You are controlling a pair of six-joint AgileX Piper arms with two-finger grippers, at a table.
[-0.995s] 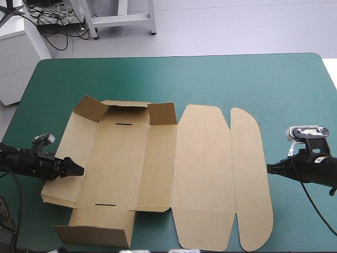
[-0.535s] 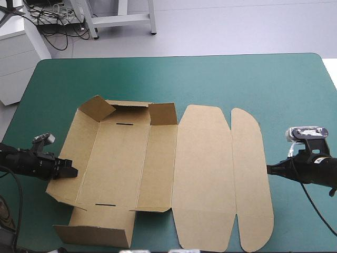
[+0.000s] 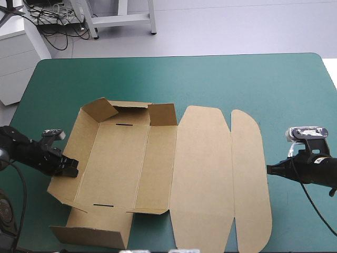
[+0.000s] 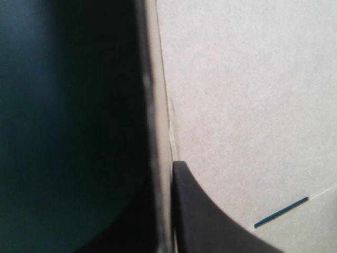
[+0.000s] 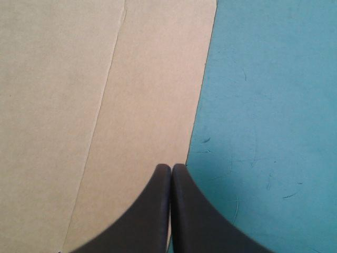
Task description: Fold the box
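The brown box (image 3: 158,168) lies as a cut sheet on the teal-green cover, its left part half raised and the lid panels flat to the right. My left gripper (image 3: 72,169) is shut on the box's left wall. In the left wrist view the wall's edge runs between the fingers (image 4: 210,221), and the box's floor (image 4: 247,95) with a slot (image 4: 280,212) lies beside it. My right gripper (image 3: 269,169) is shut and holds nothing. It rests at the right edge of the rounded lid flap (image 5: 147,105), tips together (image 5: 171,167) over the flap's border.
Far-end flaps (image 3: 129,110) stand partly raised. The near-left panel (image 3: 92,229) reaches close to the table's front edge. Bare teal-green cover (image 3: 210,79) stretches from the box to the far edge, and a strip (image 5: 268,105) lies right of the lid flap.
My left gripper went from open to shut on the left wall and its arm swung slightly. The wall tipped up a little and the sheet shifted. The right arm stayed still.
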